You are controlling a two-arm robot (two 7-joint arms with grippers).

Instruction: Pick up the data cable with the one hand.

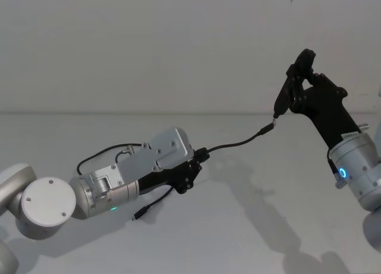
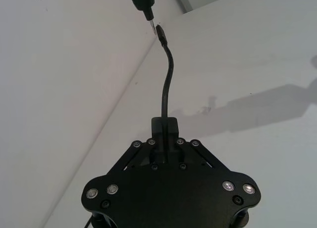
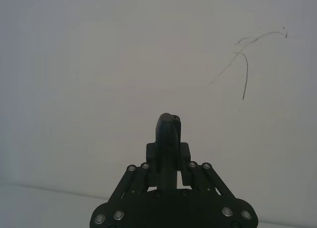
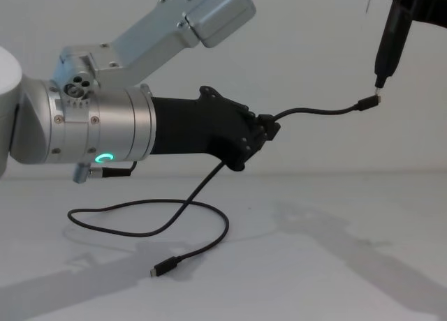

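Clearly, your left claw is clamped shut on the data cable. Its short end runs straight ahead to the metal tip of the black tool in the right claw, and the long tail droops onto the tabletop.

Head looks down; chest looks across; share data cable.

This is a robotics lab test bench. A plain white tabletop fills the lower half of the head view and meets a bare pale wall marked with thin scuff marks. A silver left arm with a green ring light sits at the chest view's left. The right arm, at the head view's right edge, carries a blue ring light. The left end effector pinches a data cable.
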